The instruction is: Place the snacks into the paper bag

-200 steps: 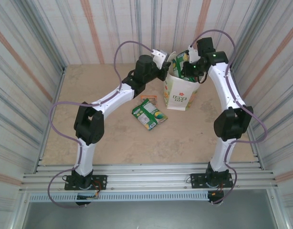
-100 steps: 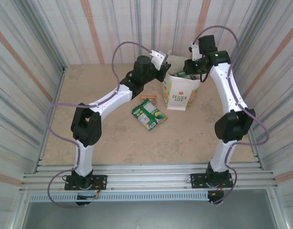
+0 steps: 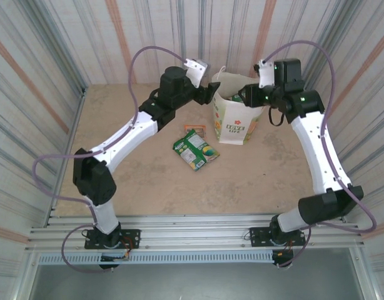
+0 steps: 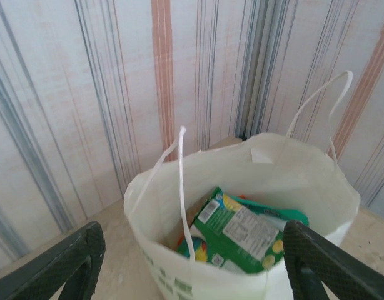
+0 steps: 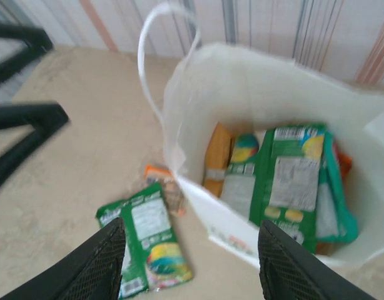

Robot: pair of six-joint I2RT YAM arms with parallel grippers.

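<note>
Striped metal walls (image 3: 54, 62) close in a beige table (image 3: 148, 181).

Top view: the paper bag (image 3: 236, 122) stands upright near the far edge of the table, a bit R of the middle. At its L rim hangs the left gripper (image 3: 213, 92); the right gripper (image 3: 245, 95) hangs over its R rim. One green packet (image 3: 195, 149) lies flat on the table in front of the bag, and a tiny orange packet (image 3: 193, 129) lies between the two, just beside the green one.

Left wrist view: the fingers (image 4: 60, 262) are spread wide w/ nothing between them. Below is the open mouth of the bag. Its string handles (image 4: 182, 187) stand up. A green pack w/ white label (image 4: 242, 231) lies inside.

Right wrist view: the fingers (image 5: 98, 262) are spread apart too and pinch nothing. Inside the bag an orange pack (image 5: 217, 156) leans at the L wall, w/ green packs beside it. This view is a bit blurred, so I cannot tell the exact no. of packs.
</note>
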